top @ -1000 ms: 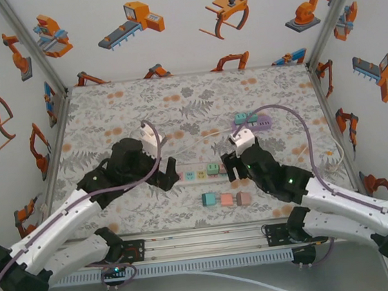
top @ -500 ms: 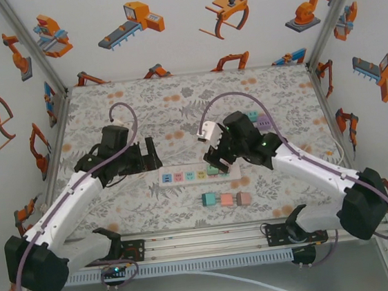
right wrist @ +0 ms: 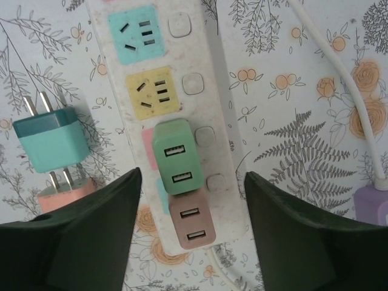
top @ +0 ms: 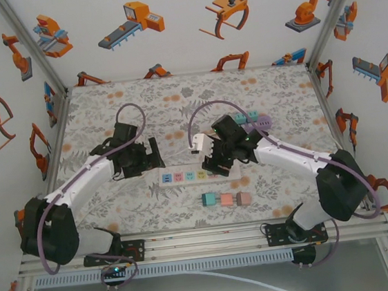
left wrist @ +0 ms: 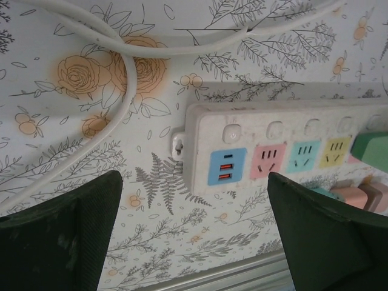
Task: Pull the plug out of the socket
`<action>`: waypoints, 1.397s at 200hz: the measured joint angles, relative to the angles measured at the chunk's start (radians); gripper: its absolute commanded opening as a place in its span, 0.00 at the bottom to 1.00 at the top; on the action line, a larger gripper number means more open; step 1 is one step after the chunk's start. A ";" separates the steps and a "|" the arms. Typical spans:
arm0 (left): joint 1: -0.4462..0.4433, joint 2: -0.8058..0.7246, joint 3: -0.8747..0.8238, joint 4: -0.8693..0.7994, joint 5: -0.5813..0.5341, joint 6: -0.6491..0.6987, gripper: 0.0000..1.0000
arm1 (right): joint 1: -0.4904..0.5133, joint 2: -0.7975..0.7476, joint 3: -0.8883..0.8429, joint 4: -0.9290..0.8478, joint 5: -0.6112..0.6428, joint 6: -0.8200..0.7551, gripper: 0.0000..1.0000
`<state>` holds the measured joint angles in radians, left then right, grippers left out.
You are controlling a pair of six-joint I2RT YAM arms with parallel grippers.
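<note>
The left gripper (top: 153,155) hangs wide open, holding nothing, over the left end of the power strip (top: 198,175), whose blue, pink, teal and yellow sockets lie bare. Farther right, a green plug (right wrist: 174,165) and a brown plug (right wrist: 191,225) sit in the strip. The right gripper (right wrist: 192,177), spread open with nothing in it, hangs above the green one.

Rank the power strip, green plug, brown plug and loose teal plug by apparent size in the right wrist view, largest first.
1. power strip, clearly the largest.
2. green plug and teal plug: they look about alike, and the green one stands nearer the camera, so I won't rank them.
3. brown plug, the smallest.
</note>
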<state>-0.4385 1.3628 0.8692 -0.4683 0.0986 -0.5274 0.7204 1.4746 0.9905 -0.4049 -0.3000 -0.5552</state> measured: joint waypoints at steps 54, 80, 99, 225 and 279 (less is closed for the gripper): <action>0.000 0.099 0.000 0.046 0.041 -0.011 0.92 | 0.000 0.073 0.033 0.001 -0.029 -0.019 0.53; -0.010 0.146 0.000 0.066 0.093 -0.008 0.84 | 0.000 0.099 0.039 -0.005 -0.041 -0.025 0.48; -0.027 0.174 0.000 0.069 0.109 -0.007 0.81 | 0.002 0.116 0.050 -0.014 -0.051 -0.032 0.45; -0.090 0.203 0.001 0.071 0.064 -0.008 0.73 | 0.021 0.122 0.084 -0.062 -0.053 -0.052 0.34; -0.100 0.202 0.004 0.067 0.042 -0.012 0.72 | 0.023 0.119 0.084 -0.063 -0.051 -0.058 0.30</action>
<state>-0.5385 1.5650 0.8734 -0.4011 0.1410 -0.5392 0.7433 1.5940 1.0748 -0.4675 -0.3515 -0.6132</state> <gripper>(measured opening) 0.725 0.346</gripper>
